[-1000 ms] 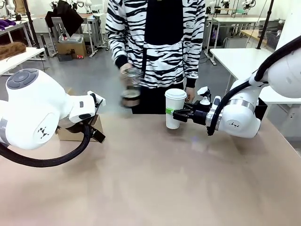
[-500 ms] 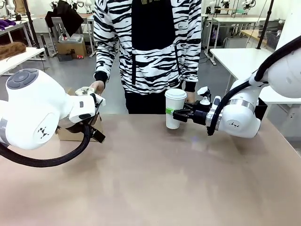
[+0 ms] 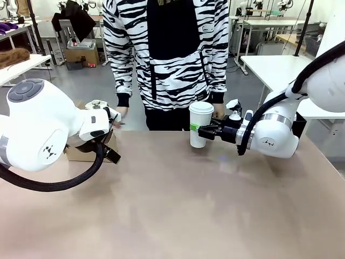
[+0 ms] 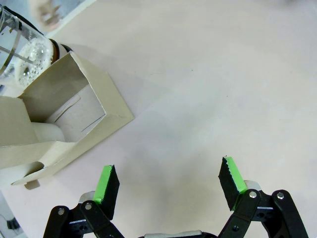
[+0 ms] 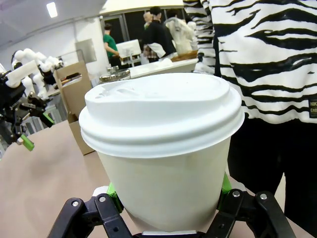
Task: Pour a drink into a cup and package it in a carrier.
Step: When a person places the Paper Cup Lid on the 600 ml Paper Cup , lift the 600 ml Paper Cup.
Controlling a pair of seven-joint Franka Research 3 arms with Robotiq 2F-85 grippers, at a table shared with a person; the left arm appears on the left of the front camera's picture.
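Tan table (image 3: 178, 205), right hand (image 3: 199, 130) clamped on upright lidded cup (image 3: 201, 116), left hand (image 4: 168, 174) apart

Both arms are glossy white with rounded, bulbous joint shells. The left arm (image 3: 38, 129), at the left of the frame, has a round grey cap (image 3: 27, 89) on top, a small dark logo (image 3: 49, 152) on its side and a thick black ribbed hose (image 3: 54, 186) looping beneath. The right arm (image 3: 275, 135), at the right of the frame, bears the same logo, a smooth black cable (image 3: 261, 113) and a grey band (image 3: 277, 120) at the wrist. The left pincer (image 4: 168, 173) is black, with bright green pads (image 4: 105, 179) and silver screws (image 4: 58, 211) at its link pivots; the right pincer (image 5: 169, 191) matches. The person (image 3: 167, 54) wears a black-and-white zebra-striped jacket with a black front and black cuffs (image 3: 123, 100).
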